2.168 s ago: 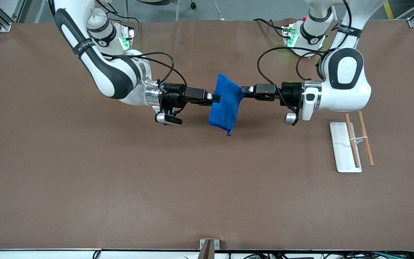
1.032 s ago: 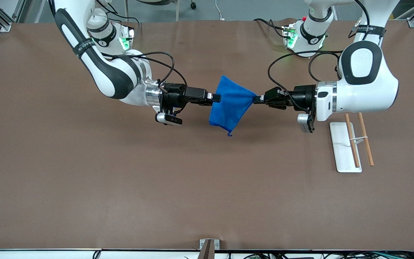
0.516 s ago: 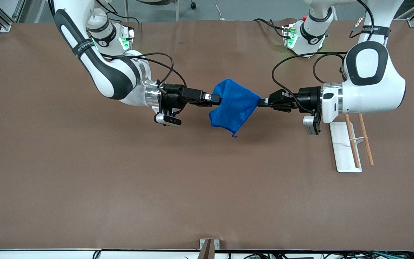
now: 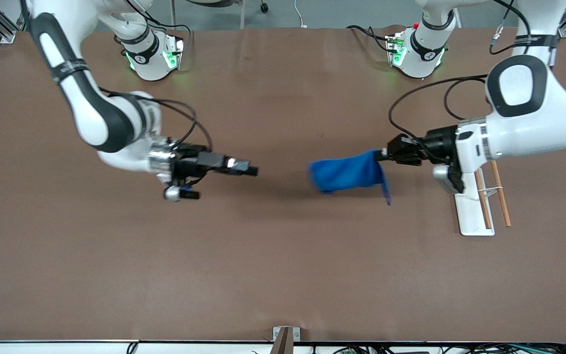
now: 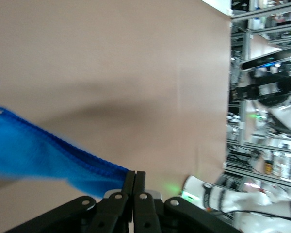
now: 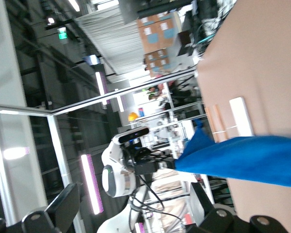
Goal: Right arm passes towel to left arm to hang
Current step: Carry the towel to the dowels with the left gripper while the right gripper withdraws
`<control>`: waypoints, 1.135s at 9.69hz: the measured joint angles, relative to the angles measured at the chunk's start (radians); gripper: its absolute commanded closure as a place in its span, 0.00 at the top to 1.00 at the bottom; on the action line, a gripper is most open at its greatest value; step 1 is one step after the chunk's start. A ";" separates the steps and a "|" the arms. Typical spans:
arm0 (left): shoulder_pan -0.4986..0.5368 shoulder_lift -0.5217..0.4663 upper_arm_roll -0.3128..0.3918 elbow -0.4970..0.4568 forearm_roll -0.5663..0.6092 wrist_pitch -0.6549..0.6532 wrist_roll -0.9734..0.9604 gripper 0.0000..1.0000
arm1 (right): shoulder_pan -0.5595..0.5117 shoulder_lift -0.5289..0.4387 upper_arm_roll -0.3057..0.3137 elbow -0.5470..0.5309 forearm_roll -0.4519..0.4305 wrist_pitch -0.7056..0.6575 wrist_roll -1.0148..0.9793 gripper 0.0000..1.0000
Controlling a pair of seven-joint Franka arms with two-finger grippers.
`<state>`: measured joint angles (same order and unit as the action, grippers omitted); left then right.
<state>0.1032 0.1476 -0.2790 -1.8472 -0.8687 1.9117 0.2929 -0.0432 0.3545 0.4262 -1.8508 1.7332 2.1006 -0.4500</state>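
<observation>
Over the brown tabletop [image 4: 283, 255], toward the left arm's end, the left arm's black two-finger gripper [image 4: 380, 155] is clamped on one corner of the small bright blue soft cloth towel [image 4: 347, 173]. The cloth hangs from that corner and trails away from the fingertips toward the table's middle, with its short blue loop [image 4: 387, 195] dangling just under the gripper. Just beside the left wrist stands a white flat-based rack with two thin wooden rods [image 4: 482, 196].

The right arm's black two-finger gripper [image 4: 252, 170] hovers well apart from the towel, holding nothing — its fingers look parted in the right wrist view.

The left wrist view shows the fingers [image 5: 134, 182] pressed together on the cloth's edge; the right wrist view shows the towel stretching to the left gripper, with the rack past it.
</observation>
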 measured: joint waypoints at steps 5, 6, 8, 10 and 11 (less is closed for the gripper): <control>0.004 0.000 0.140 0.098 0.410 0.002 0.013 0.00 | 0.000 -0.021 -0.217 0.013 -0.624 0.003 0.085 1.00; 0.004 0.000 0.187 0.104 0.426 0.002 0.021 0.00 | 0.000 -0.039 -0.259 0.015 -0.752 0.002 0.121 1.00; 0.006 0.000 0.292 0.105 0.443 0.002 0.041 0.00 | 0.000 -0.088 -0.315 0.017 -1.036 0.002 0.232 1.00; 0.007 0.000 0.384 0.105 0.501 0.002 0.046 0.00 | 0.002 -0.148 -0.369 0.019 -1.248 -0.011 0.332 1.00; 0.011 0.001 0.428 0.104 0.519 0.002 0.047 0.00 | 0.003 -0.186 -0.405 0.022 -1.356 -0.045 0.371 1.00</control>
<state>0.1140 0.1484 0.1491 -1.7427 -0.3495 1.9140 0.3401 -0.0403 0.1687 0.0215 -1.8285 0.3774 2.0553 -0.0790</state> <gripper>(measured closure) 0.982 0.000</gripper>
